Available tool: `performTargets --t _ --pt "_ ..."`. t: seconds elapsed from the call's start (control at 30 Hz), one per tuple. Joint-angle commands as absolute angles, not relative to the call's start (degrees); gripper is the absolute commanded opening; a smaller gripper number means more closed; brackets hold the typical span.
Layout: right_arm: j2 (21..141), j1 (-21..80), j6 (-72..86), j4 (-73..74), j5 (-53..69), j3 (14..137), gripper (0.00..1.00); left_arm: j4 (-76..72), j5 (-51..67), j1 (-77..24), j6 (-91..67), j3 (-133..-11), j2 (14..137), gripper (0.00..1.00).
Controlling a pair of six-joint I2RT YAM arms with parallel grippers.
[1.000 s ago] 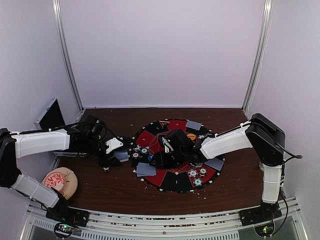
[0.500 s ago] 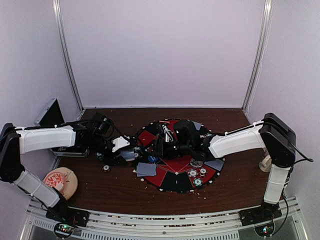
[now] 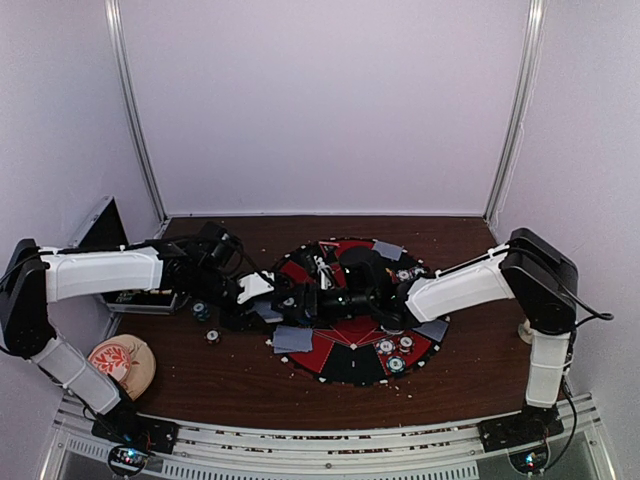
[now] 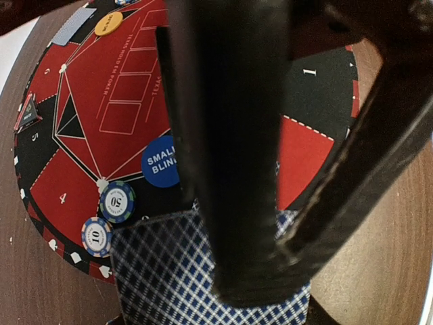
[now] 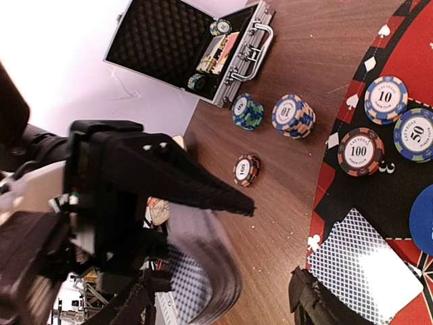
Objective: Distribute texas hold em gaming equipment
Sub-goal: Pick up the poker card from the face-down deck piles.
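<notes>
The left gripper (image 3: pixel 265 303) pinches a deck of blue-lattice-backed playing cards (image 4: pixel 169 271) just over the left edge of the round red-and-black poker mat (image 4: pixel 122 81). The right gripper (image 5: pixel 226 302) faces it from the mat side, its fingers spread wide and gripping nothing.

The job looks partly done. Beside the deck, on the mat, lies one blue small-blind button (image 4: pixel 161 161). By the left rim are three chip stacks marked 10 (image 5: pixel 385 98), 50 (image 5: pixel 414 134) and 100 (image 5: pixel 360 151). One orange button (image 4: pixel 108 24) lies on the far side.

Three dealt card spots show: near left (image 3: pixel 292 338), right (image 3: pixel 432 328) and far (image 3: pixel 387 250). I cannot tell how many cards each holds. Three more chips (image 3: pixel 396 364) sit by the near rim.

Left of the mat, on the wooden table (image 3: pixel 240 370), wait two chip stacks (image 5: pixel 293 115) and one shorter stack (image 5: pixel 245 169). Farther left, the open metal case (image 5: pixel 196 47) holds more chips. By my judgement, the held deck and these outlying chips remain to be shared out.
</notes>
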State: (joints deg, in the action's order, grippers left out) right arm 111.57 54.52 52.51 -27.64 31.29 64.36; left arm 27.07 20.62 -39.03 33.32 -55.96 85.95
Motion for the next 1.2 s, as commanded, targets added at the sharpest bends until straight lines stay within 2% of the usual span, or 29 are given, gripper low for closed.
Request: performTargets --t 0.0,0.2,0.43,0.77,1.17 --pt "113.73 54.93 53.06 -28.30 32.02 66.85 0.69 26.19 21.54 -39.95 32.83 -57.92 86.29 0.53" --pt "115.48 54.93 54.50 -29.35 32.76 68.38 0.67 26.21 21.45 -41.09 32.74 -57.92 86.81 0.53" --pt "117.60 54.98 56.02 -30.07 33.73 69.58 0.56 26.19 21.10 -41.79 32.61 -58.14 86.84 0.53" --pt "118.81 55.32 57.20 -31.54 34.58 69.91 0.47 26.19 20.84 -42.06 32.44 -58.29 86.81 0.53" --pt "117.62 54.43 54.08 -24.66 30.68 69.00 0.35 26.19 20.83 -42.14 32.54 -57.87 86.15 0.53"
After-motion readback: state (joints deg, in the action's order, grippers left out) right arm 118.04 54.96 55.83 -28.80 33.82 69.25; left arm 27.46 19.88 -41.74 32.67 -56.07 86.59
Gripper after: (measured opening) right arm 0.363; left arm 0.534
